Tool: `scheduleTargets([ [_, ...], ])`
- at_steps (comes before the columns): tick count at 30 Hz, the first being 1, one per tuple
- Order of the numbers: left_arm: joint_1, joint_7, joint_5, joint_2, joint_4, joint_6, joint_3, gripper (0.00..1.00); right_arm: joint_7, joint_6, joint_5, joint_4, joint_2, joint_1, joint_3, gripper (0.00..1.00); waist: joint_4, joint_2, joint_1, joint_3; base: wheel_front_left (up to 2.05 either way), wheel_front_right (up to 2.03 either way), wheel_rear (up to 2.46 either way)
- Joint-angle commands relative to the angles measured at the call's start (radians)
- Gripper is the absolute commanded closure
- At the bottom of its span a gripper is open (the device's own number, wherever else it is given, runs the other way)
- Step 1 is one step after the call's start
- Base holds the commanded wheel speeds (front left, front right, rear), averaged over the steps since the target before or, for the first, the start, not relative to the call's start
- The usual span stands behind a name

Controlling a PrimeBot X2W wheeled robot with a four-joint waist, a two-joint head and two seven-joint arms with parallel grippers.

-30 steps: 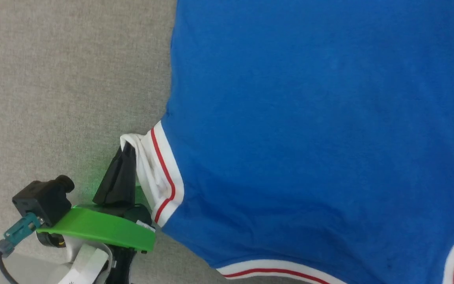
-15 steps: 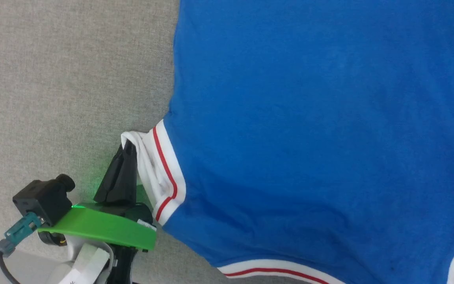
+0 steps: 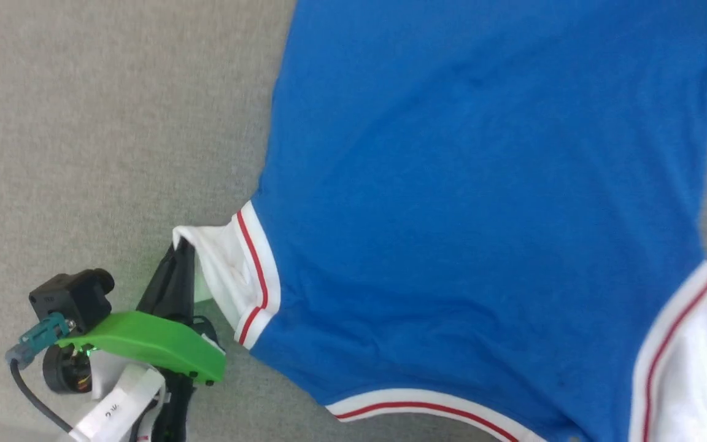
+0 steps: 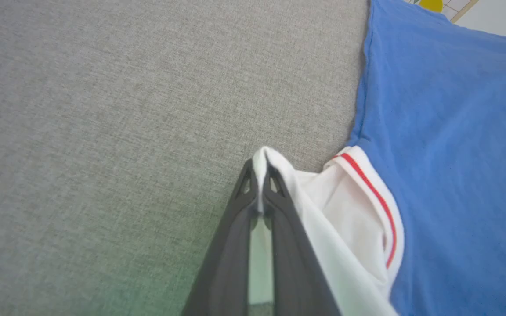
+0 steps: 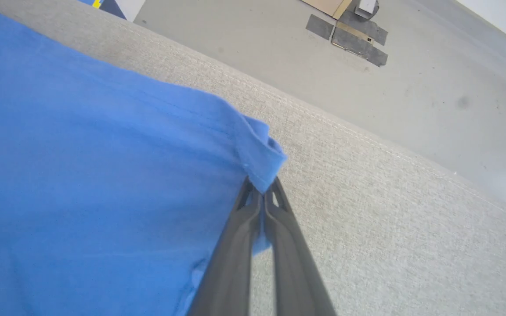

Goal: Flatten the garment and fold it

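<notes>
Tension matters: left gripper (image 3: 177, 248), lower left, pinches the garment (image 3: 482, 215) by its white sleeve (image 4: 345, 206), right gripper (image 5: 262, 191) by a blue corner (image 5: 264, 162); pull evenly.

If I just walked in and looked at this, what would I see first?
First, the big bright blue jersey with white-and-red trim, spread over the grey cloth surface and taking up most of the head view. Next, the left gripper at lower left, pinching the white sleeve. In the right wrist view, the right gripper pinches a blue corner.
</notes>
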Motion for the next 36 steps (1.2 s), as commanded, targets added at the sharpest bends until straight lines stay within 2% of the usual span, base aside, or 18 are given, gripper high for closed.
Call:
scheduleTargets([
  [1, 0.0, 0.006, 0.003, 0.011, 0.008, 0.008, 0.005, 1.0, -0.012, -0.001, 0.019, -0.001, -0.006, 0.036, 0.003, 1.0, -0.098, 0.0, 0.0, -0.142, 0.0, 0.0, 0.0],
  [11, 0.05, 0.059, 0.011, 0.065, 0.045, 0.032, 0.017, 1.0, -0.026, -0.001, 0.188, -0.148, -0.064, 0.348, -0.001, 1.0, -0.189, 0.0, 0.0, -0.309, 0.0, 0.0, 0.0],
  [18, 0.073, 0.089, 0.028, 0.103, 0.053, 0.041, 0.015, 1.0, -0.035, -0.001, 0.253, -0.306, -0.057, 0.674, -0.106, 1.0, -0.207, 0.0, 0.0, -0.375, 0.0, 0.0, 0.0],
  [22, 0.071, 0.1, 0.03, 0.114, 0.069, 0.037, 0.009, 1.0, -0.034, -0.001, 0.26, -0.381, -0.019, 0.861, -0.17, 1.0, -0.207, 0.0, 0.0, -0.392, 0.0, 0.0, 0.0],
  [27, 0.073, 0.095, 0.021, 0.118, 0.104, 0.028, 0.012, 1.0, -0.027, -0.001, 0.259, -0.445, 0.064, 1.065, -0.237, 1.0, -0.204, 0.0, 0.0, -0.399, 0.0, 0.0, 0.0],
  [36, 0.067, 0.074, -0.005, 0.109, 0.155, 0.011, 0.023, 1.0, 0.008, -0.001, 0.233, -0.457, 0.19, 1.259, -0.263, 1.0, -0.192, 0.0, 0.0, -0.39, 0.0, 0.0, 0.0],
])
